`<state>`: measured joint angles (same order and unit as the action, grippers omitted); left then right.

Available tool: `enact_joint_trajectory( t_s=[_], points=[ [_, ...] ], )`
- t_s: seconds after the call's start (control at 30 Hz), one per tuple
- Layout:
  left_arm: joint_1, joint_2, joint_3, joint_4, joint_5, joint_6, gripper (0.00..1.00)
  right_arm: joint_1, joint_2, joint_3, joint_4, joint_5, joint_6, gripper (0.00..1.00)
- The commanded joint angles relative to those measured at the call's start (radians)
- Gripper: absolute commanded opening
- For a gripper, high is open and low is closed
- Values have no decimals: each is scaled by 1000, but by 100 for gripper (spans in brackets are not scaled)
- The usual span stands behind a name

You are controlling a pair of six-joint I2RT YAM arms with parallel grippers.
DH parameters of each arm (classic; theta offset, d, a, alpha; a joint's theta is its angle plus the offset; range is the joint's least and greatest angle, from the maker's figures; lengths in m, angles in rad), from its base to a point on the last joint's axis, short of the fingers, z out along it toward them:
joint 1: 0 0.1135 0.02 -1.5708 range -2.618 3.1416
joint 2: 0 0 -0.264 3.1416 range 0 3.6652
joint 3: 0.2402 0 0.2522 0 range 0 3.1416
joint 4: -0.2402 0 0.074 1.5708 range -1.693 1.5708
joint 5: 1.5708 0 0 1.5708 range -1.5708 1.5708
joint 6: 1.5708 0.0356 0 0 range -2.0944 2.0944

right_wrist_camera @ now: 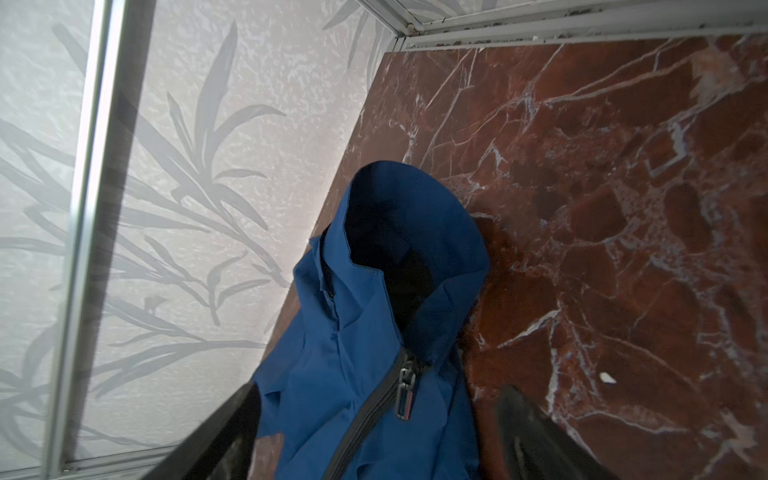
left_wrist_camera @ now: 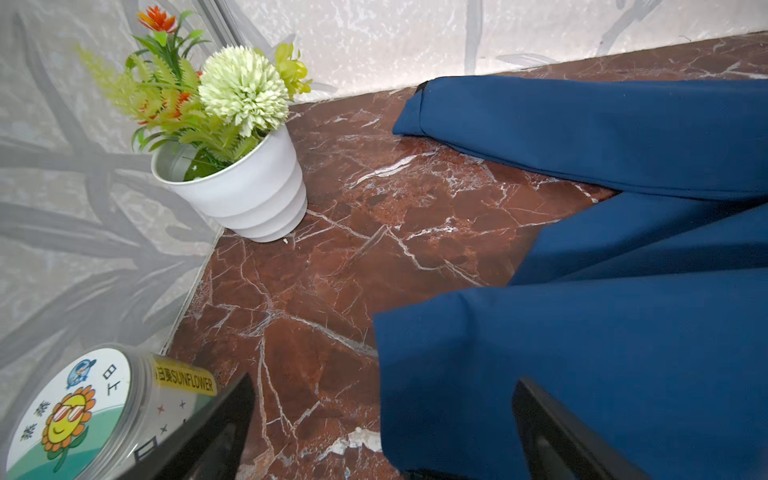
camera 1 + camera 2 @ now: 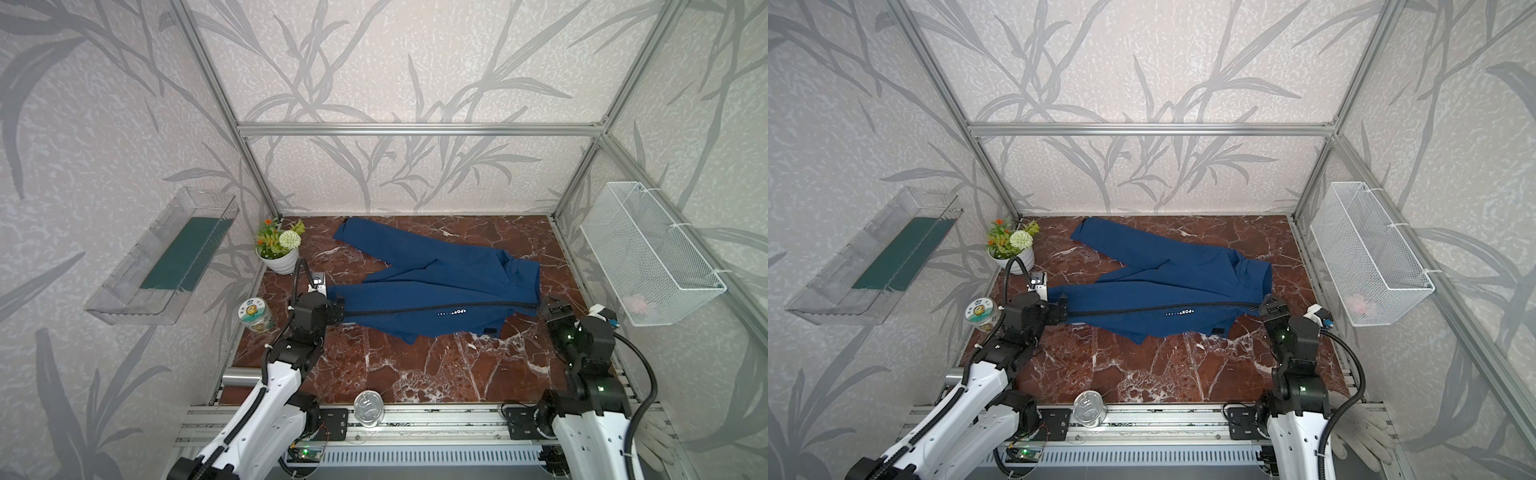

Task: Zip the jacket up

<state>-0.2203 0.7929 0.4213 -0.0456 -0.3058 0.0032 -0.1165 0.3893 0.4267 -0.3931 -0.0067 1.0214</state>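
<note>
At the near edge, a silver can is seen on the front rail, and beyond it a stretch of the red marble tabletop is left bare. Past that, the jacket is laid crosswise on the marble, its hem turned to the left and its collar to the right, with the black front zipper run along its near side. The left gripper is placed at the hem end. In the left wrist view its fingers are spread wide, the hem lies between them, and nothing is clamped. Just beside this gripper a jar with a sunflower label is stood. The right gripper is placed at the collar end, its jaws likewise parted and nothing gripped. In the right wrist view the zipper slider is found between the fingertips, at the base of the raised collar, whose black lining is shown. Farther back, one sleeve is stretched toward the rear wall, and a white flower pot is set in the far left corner.
</note>
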Motion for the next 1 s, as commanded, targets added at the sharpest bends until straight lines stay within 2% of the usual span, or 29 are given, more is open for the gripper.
enact_joint_trajectory(
  t_s=[0.0, 0.03, 0.07, 0.17, 0.27, 0.37, 0.5, 0.67, 0.83, 0.97],
  points=[
    [5, 22, 63, 92, -23, 42, 99, 11, 84, 82, -50, 30, -219, 91],
    [5, 40, 71, 110, -30, 58, 99, 19, 108, 104, -49, 52, -264, 98],
    [6, 52, 78, 132, -43, 69, 99, 26, 129, 115, -31, 64, -306, 99],
    [18, 88, 103, 214, -74, 67, 99, 42, 201, 153, 45, 98, -487, 99],
    [65, 125, 126, 261, -45, 27, 99, 97, 272, 173, 156, 200, -664, 99],
    [114, 171, 115, 325, -11, 2, 99, 148, 348, 151, 338, 272, -835, 99],
    [145, 236, 71, 426, 44, -19, 99, 155, 460, 95, 575, 281, -1004, 99],
    [151, 321, 37, 505, 57, -32, 99, 160, 624, 28, 803, 197, -1014, 99],
    [151, 398, 13, 567, 63, -44, 99, 237, 740, -38, 959, 252, -1054, 99],
    [150, 464, -10, 641, 90, -40, 99, 244, 815, -94, 1060, 251, -1049, 99]
  ],
)
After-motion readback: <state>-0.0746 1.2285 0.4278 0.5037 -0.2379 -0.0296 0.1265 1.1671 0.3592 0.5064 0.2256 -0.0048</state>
